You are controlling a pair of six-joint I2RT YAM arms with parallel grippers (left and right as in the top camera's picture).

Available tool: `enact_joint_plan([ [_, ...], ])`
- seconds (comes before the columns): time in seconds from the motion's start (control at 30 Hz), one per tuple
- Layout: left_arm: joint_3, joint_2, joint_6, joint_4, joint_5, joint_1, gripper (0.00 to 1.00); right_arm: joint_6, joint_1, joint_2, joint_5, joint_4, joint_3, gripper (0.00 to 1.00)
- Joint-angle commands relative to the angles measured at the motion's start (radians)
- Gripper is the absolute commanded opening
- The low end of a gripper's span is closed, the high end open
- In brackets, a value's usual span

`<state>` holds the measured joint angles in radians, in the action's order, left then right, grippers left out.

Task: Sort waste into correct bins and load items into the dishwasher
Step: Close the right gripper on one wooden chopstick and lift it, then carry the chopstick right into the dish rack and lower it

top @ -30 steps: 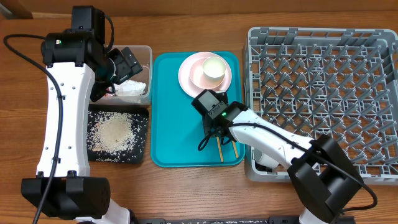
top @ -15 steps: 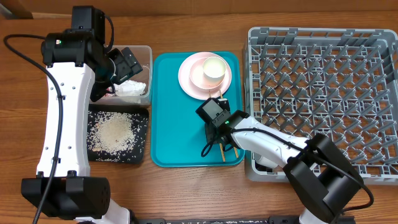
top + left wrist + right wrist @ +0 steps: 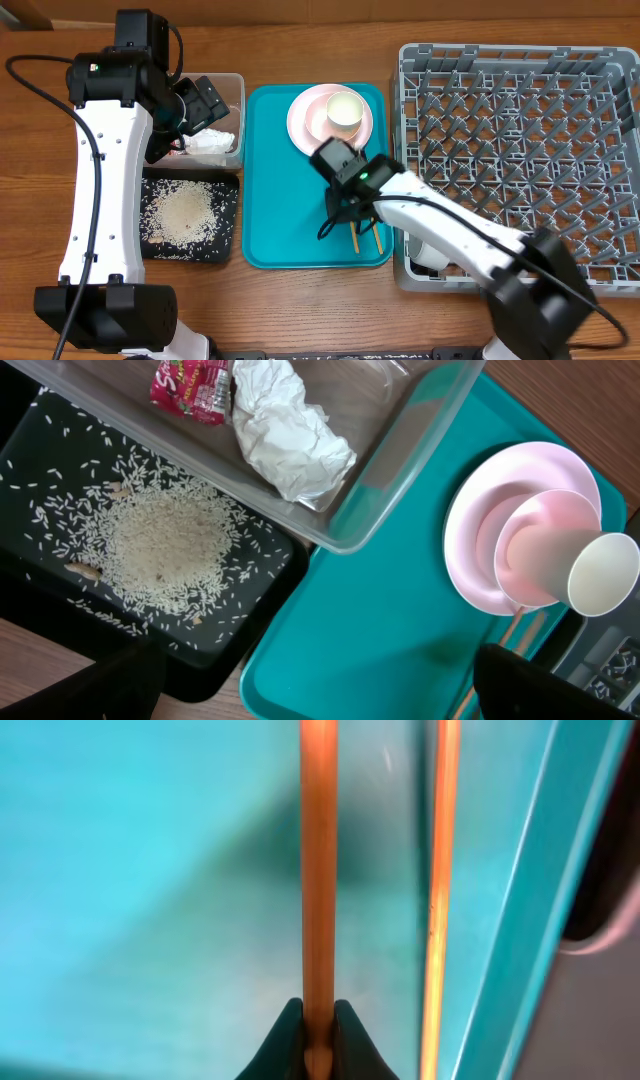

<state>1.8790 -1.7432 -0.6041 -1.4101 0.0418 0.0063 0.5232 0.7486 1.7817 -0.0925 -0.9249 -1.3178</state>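
**Wooden and thin: the held chopstick [image 3: 318, 870] may twist loose**

Your right end effector [image 3: 318, 1020] is clamped shut on a single chopstick. It pinches the stick only at the very tips of its fingers, low over the teal tray [image 3: 150, 870]. The stick runs out on both sides of the fingers, with the grip near its middle (a long stick in a small hold). On a lift it could pivot, droop or slip out.

The second chopstick [image 3: 440, 900] lies parallel and just beside the held one, with a strip of tray showing between them. It is on the side nearer the tray's raised rim, so a sideways drift could nudge it or roll it against that rim.

The dish rack [image 3: 520, 150] stands just right of the tray, and a thin stick set down flat could fall through its lattice.

Your left end effector [image 3: 325, 690] hangs wide open and empty, above the corner of the clear tub [image 3: 400, 460] and the tray's edge.
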Motion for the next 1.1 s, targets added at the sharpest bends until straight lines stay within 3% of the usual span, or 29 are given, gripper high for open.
enact_joint_plan([
  [0.0, 0.014, 0.007, -0.002, 0.000, 0.000, -0.007, 1.00, -0.010, -0.004, -0.127, 0.016, -0.022, -0.080, 0.04],
  [0.3, 0.014, 0.007, -0.002, 0.000, 0.000, -0.007, 1.00, -0.144, -0.180, -0.263, -0.161, -0.128, -0.092, 0.04],
  [0.5, 0.014, 0.007, -0.002, 0.000, 0.000, -0.007, 1.00, -0.362, -0.369, -0.259, -0.067, -0.140, -0.091, 0.04],
  [0.77, 0.014, 0.007, -0.002, 0.000, 0.000, -0.007, 1.00, -0.375, -0.513, -0.221, -0.059, -0.128, -0.089, 0.04],
  [1.07, 0.014, 0.007, -0.002, 0.000, 0.000, -0.007, 1.00, -0.401, -0.531, -0.165, -0.061, -0.106, -0.088, 0.09],
])
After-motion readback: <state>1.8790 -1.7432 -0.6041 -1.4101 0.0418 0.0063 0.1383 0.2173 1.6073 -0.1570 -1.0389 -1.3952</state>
